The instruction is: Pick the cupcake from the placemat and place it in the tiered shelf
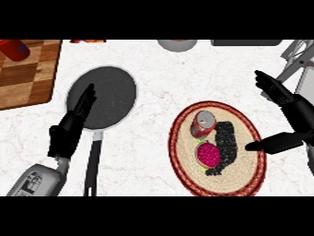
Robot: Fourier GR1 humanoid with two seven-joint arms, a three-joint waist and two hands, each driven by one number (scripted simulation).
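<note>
1. Forearms enter from the lower edge; left hand (67, 133) lies over the near rim of a dark frying pan (108, 94), fingers straight and pointing away, holding nothing. The pan's black handle (92, 166) runs back toward the lower edge beside that hand.
2. Right hand (292, 117) sits just right of the placemat (251, 179), spread open: fingers extended up and away, thumb stretched left to the mat's right edge. Nothing is in its grasp.
3. Placemat is round, woven tan with a red border, on the white marbled counter (159, 69).
4. Cupcake (209, 155), pink-topped, rests on the placemat slightly near of centre, untouched by either hand.
5. Black beaded object (225, 145) lies touching the cupcake's right side; what it is I cannot tell.
6. Red can (204, 123) stands upright on the mat just beyond the cupcake.
7. Farther left: checkered wooden board (20, 76) with a red bottle (11, 49) at its far end.
8. Far right corner: grey metal frame (302, 55), probably the tiered shelf, well apart from the cupcake.
9. Far edge, centre: grey bowl (177, 44), partly cut off.
</note>
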